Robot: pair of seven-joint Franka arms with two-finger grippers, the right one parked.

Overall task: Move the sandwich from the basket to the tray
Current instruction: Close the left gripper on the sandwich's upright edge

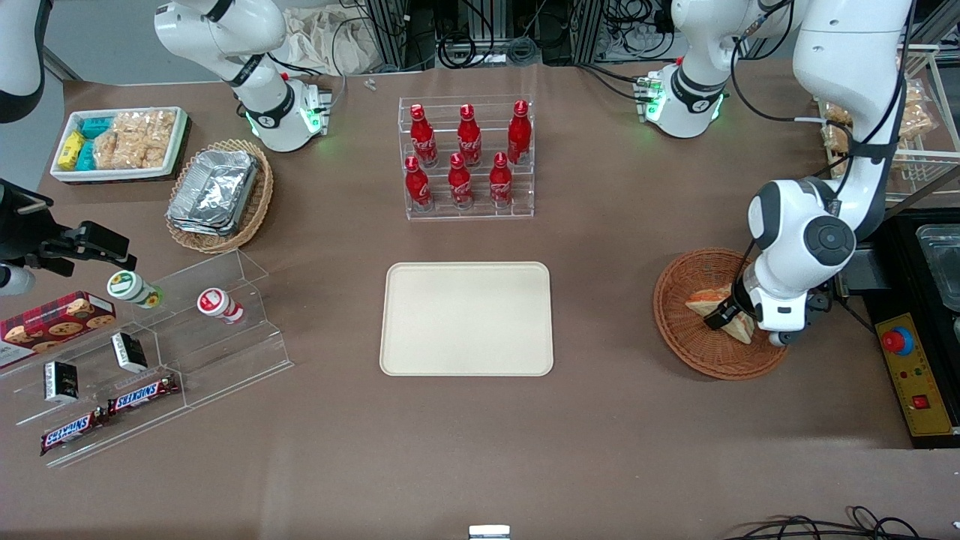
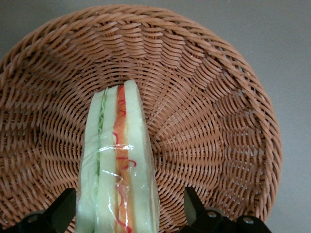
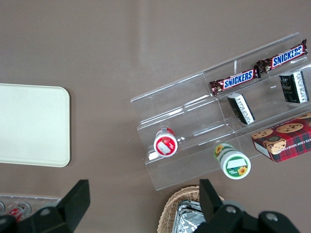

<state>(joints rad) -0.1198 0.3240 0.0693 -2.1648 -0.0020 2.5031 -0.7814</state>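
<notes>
Wrapped in clear film, the cream triangular sandwich (image 2: 119, 165) lay in the reddish-brown wicker basket (image 2: 209, 97) (edge up), the left gripper (image 2: 131, 208) straddling it with fingers apart, not touching.

Front view looks steeply down over the whole table (image 1: 600, 247); left wrist view looks closely into its basket (image 1: 679, 330).

Rough woven wicker basket (image 2: 218, 121), glossy plastic-wrapped sandwich (image 2: 119, 165), matt smooth tray (image 1: 466, 318)
</notes>
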